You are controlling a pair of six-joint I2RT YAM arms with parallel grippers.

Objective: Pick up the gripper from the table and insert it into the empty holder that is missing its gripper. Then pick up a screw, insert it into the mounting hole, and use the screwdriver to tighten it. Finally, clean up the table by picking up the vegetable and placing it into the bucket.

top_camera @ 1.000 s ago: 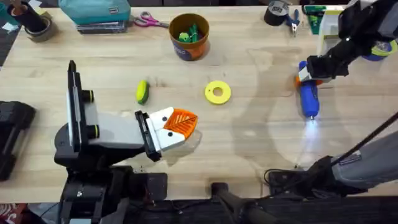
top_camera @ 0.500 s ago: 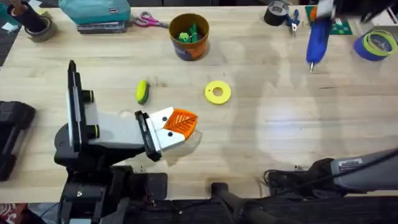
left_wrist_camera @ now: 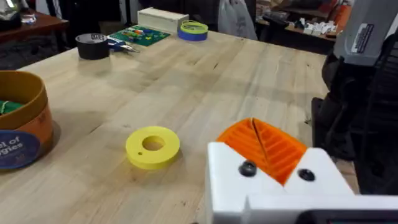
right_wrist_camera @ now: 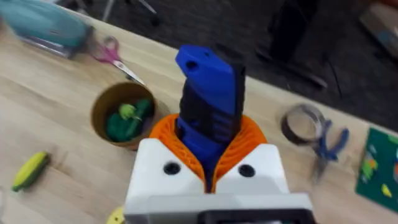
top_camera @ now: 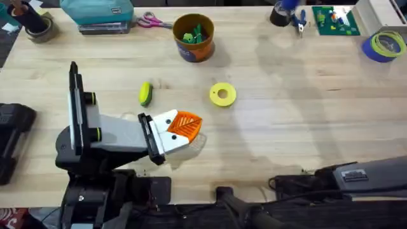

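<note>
Right gripper is clamped on the screwdriver — blue body stands up between the orange ribbed pads, held up above the far side of the table. From that wrist cam I see the bucket below with green pieces inside, scissors next to it, a roll of black tape and blue-handled pliers off to the other side.

Left gripper sits low over the near-left of the table; its two orange tips meet along one seam in the left wrist view, nothing between them — jaws closed, empty.

On the overhead: bucket at the far edge near the middle, green items in it. The vegetable, yellow-green, lies on the wood between the bucket and the left gripper, apart from both. Yellow ring disc lies flat to the right of the vegetable, well clear of the bucket. Blue tape roll and a green circuit board in the far-right corner.

I can't make out a loose orange tip, a bare holder or a screw.
</note>
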